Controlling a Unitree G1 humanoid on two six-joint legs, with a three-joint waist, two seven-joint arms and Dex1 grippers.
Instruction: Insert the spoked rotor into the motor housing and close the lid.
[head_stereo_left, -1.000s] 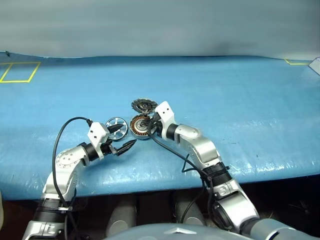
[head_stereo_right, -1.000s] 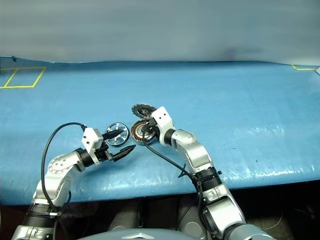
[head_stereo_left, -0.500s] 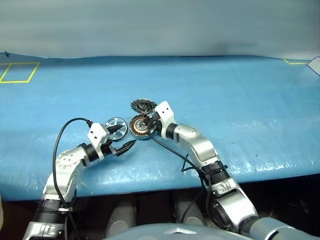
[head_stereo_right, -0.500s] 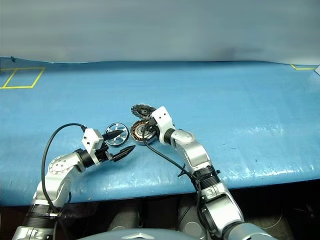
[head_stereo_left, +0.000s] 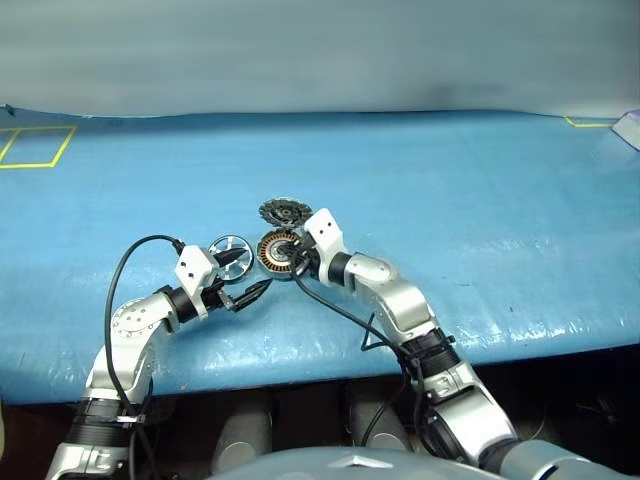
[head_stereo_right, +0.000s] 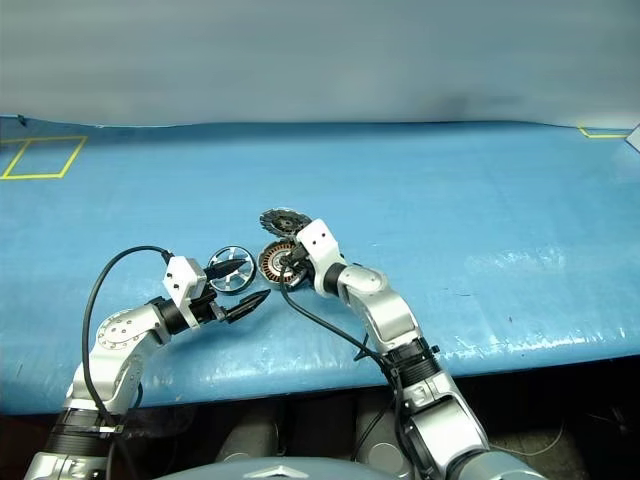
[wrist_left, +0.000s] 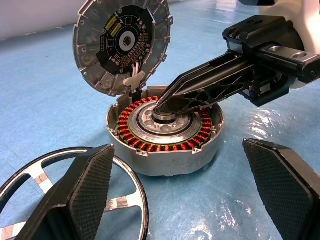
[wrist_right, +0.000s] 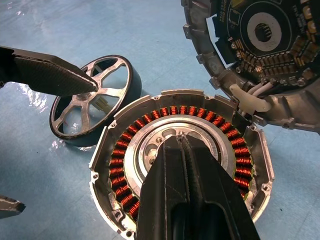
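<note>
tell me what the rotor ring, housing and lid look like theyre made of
Spoked rotor: probably aluminium, bright machined spokes, dark outer band.
Motor housing: looks like cast metal, matte grey shell; glossy copper-orange wire windings.
Lid: similar grey ribbed metal; dark circuit board on its inner face.

Spoked rotor: one, lying on the blue table.
Motor housing: one, copper windings showing.
Lid: one, standing open.
Grippers: two, the left gripper and the right gripper.
Yellow tape outlines: two.
</note>
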